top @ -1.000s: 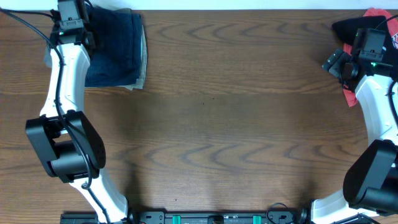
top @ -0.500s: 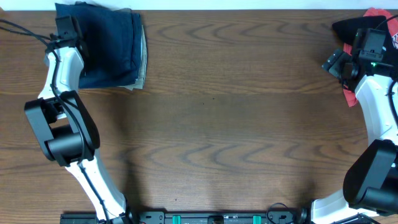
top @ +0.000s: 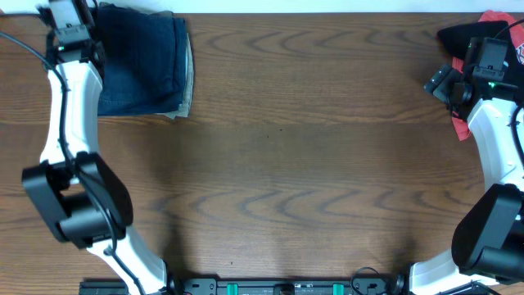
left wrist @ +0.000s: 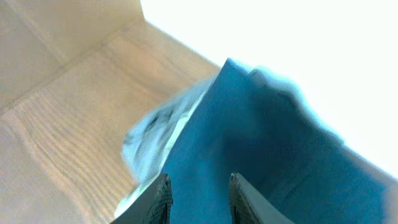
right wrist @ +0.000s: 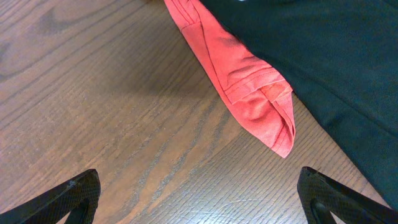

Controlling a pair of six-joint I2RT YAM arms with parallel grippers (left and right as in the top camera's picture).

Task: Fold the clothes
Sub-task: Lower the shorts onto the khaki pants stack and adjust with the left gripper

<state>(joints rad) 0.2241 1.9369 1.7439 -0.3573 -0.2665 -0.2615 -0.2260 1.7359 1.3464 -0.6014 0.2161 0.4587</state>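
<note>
The clothes [top: 143, 65] lie as a folded dark navy stack at the far left of the table, with a paler layer showing along the right edge. My left gripper [top: 70, 18] hovers at the stack's far left corner. In the left wrist view its fingers [left wrist: 199, 183] stand a little apart, with nothing between them; the blue clothes [left wrist: 267, 143] and a pale fabric edge [left wrist: 155, 130] lie beyond them. My right gripper [top: 442, 82] stands wide open over bare wood [right wrist: 199, 193], holding nothing.
A red cloth [right wrist: 249, 81] and a black garment [right wrist: 323, 56] lie at the far right corner, just ahead of the right gripper. The red cloth reaches the table's back edge. Brown wood [top: 286, 164] spans the middle.
The left arm has swung left off the navy stack, and its gripper now sits at the stack's far left corner. The right arm has not moved.
</note>
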